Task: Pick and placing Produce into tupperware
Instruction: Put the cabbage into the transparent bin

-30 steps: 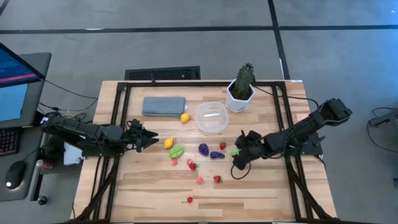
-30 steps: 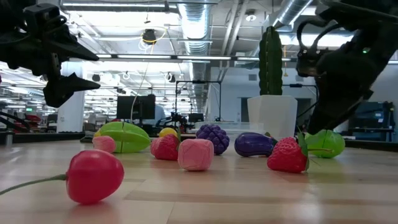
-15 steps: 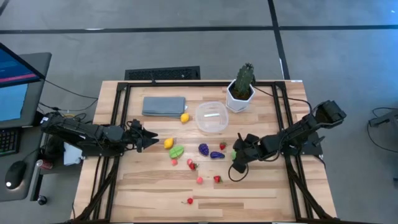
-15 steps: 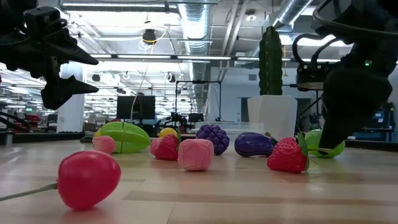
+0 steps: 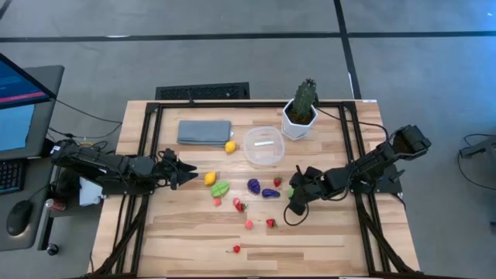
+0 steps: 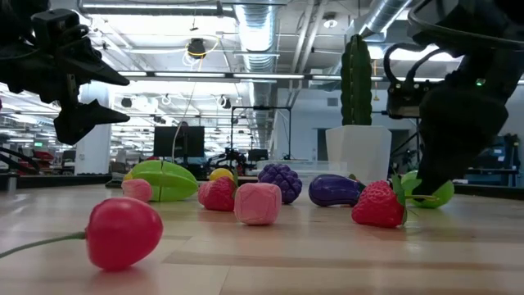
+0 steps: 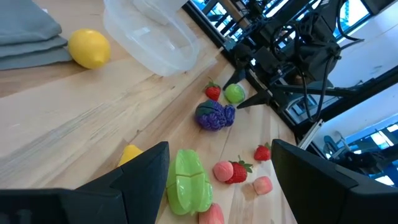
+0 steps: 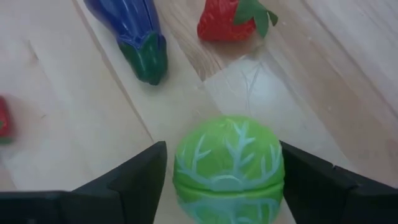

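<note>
On the wooden worktop (image 5: 186, 232), seen from above, my right gripper (image 5: 293, 194) sits low at about four o'clock from the centre. Its fingers (image 8: 130, 180) are spread wide on either side of a round green cabbage-like toy (image 8: 229, 163), which lies between them on the wood; I cannot tell whether they touch it. Just ahead of it lie a purple eggplant (image 8: 132, 32) and a red strawberry (image 8: 231, 21).

My left gripper (image 5: 184, 173) hovers above the worktop at about nine o'clock, fingers (image 7: 144, 176) apart and holding nothing. Beside its tips lie a yellow piece (image 5: 210, 178) and a green starfruit-shaped piece (image 5: 221, 188).

Other produce is scattered around the middle: a purple grape cluster (image 5: 253, 185), several small red and pink pieces (image 5: 249, 224) toward six o'clock, and one red piece (image 5: 236, 249) alone near the front edge. A yellow lemon (image 5: 230, 146) lies at about eleven o'clock, just beside a folded grey-blue cloth (image 5: 204, 132).

At twelve o'clock stands the tupperware (image 5: 264, 146), round and clear, with no produce visible inside. A potted cactus (image 5: 301, 108) stands just beside it, toward one o'clock.
</note>
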`<control>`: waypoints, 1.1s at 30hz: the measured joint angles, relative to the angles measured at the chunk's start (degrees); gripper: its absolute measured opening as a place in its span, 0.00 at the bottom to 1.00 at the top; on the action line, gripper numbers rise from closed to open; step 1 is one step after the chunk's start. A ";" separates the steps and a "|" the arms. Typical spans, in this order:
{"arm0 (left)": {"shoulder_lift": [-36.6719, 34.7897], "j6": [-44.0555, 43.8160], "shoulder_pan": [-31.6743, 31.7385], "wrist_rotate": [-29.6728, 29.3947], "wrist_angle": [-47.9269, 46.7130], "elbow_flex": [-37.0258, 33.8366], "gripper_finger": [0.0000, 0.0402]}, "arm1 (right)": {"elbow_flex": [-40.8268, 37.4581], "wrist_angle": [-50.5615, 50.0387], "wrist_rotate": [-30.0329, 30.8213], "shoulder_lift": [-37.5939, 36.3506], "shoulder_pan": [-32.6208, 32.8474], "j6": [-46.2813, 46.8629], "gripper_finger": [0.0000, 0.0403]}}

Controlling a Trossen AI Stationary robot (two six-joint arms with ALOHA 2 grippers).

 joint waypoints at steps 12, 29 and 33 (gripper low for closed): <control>-0.02 -0.02 0.00 0.00 -0.07 0.00 0.68 | 0.00 -0.23 0.00 0.00 0.00 0.00 0.73; -0.02 0.00 0.00 -0.13 -0.07 -0.04 0.68 | 0.00 0.29 -0.21 0.00 0.00 0.12 0.72; -0.01 -0.35 0.00 -0.15 -0.07 -0.04 0.68 | 0.00 1.19 -0.22 0.00 0.00 0.11 0.72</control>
